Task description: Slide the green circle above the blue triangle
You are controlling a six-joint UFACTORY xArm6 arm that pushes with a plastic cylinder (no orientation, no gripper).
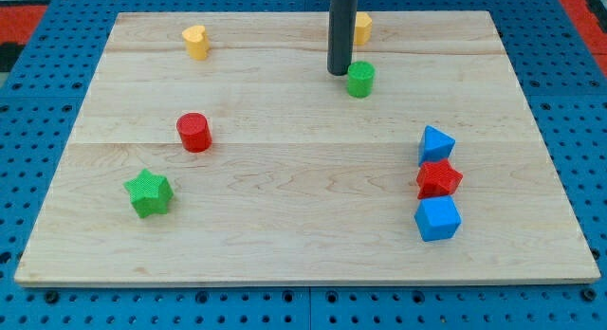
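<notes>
Now green circle (360, 80) upright beside my tip (340, 73)

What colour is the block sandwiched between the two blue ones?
Red, star-shaped; the camera view shows it.

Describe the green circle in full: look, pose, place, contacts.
The green circle is a short, ribbed, plastic-looking cylinder standing upright on the wooden board, near the view's top, right of centre. My tip sits right against its left side, apparently touching. The blue triangle lies below and to its right, well apart.
</notes>
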